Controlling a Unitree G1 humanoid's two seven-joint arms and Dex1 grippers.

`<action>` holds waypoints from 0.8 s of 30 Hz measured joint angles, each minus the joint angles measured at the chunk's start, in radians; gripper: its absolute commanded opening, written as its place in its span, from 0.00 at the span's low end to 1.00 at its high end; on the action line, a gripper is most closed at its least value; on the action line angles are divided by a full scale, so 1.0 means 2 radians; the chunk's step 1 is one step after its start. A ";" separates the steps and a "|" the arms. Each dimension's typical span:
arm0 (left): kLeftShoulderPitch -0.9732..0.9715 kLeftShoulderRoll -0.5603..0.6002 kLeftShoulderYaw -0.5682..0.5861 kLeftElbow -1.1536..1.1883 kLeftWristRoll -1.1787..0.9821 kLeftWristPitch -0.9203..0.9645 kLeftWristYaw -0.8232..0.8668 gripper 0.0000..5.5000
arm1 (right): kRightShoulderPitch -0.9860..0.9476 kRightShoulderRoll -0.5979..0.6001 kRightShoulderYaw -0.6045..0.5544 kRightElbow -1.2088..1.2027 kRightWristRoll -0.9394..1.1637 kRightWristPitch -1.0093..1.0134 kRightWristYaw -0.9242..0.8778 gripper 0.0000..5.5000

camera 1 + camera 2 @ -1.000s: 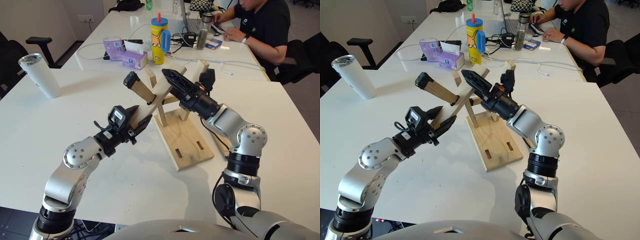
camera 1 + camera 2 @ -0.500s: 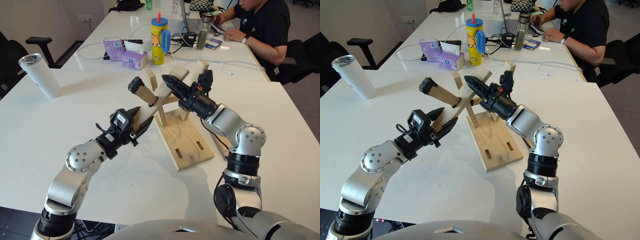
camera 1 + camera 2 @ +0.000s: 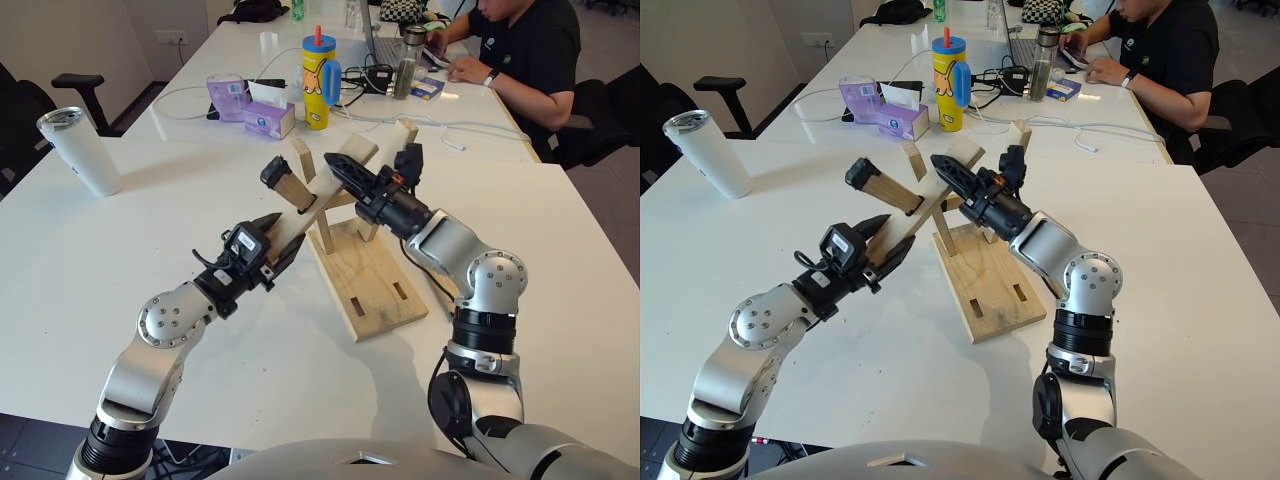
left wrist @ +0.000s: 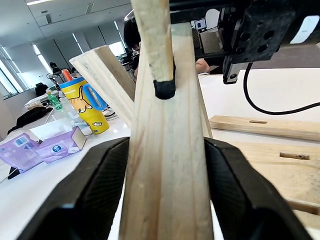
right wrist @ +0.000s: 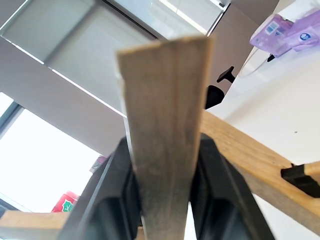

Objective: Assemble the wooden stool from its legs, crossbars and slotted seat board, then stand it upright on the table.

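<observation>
The slotted seat board (image 3: pixel 372 285) lies flat on the white table. Two legs (image 3: pixel 322 228) joined by a crossbar stand up from its far end. A long wooden leg (image 3: pixel 297 222) slants up across them. My left gripper (image 3: pixel 276 240) is shut on its lower end, which shows between the fingers (image 4: pixel 102 190) in the left wrist view. My right gripper (image 3: pixel 338 166) is shut on wood (image 5: pixel 165 115) near the slanted leg's upper end. A shorter piece with a black cap (image 3: pixel 276 173) juts up and left from where they cross.
A loose slotted bar (image 4: pixel 265 127) lies on the table to the right of the board. A white tumbler (image 3: pixel 78 150) stands far left. A yellow cup (image 3: pixel 317 85), a tissue box (image 3: pixel 250 105) and cables sit behind. The table's near left is bare.
My left gripper has lowered the slanted leg a little, and the black-capped end moved down with it. My right gripper shifted only slightly.
</observation>
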 measured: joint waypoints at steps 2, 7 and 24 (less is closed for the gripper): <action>0.004 -0.002 0.000 0.008 0.005 -0.005 0.002 0.65 | 0.000 -0.004 -0.003 0.003 -0.001 -0.004 0.000 0.19; 0.014 -0.001 -0.003 0.029 0.014 -0.007 -0.001 0.66 | -0.004 -0.032 -0.022 0.025 -0.005 -0.019 0.008 0.19; -0.002 -0.023 -0.076 0.057 -0.021 0.036 -0.074 0.66 | -0.185 -0.135 -0.127 0.177 -0.025 -0.097 0.101 0.19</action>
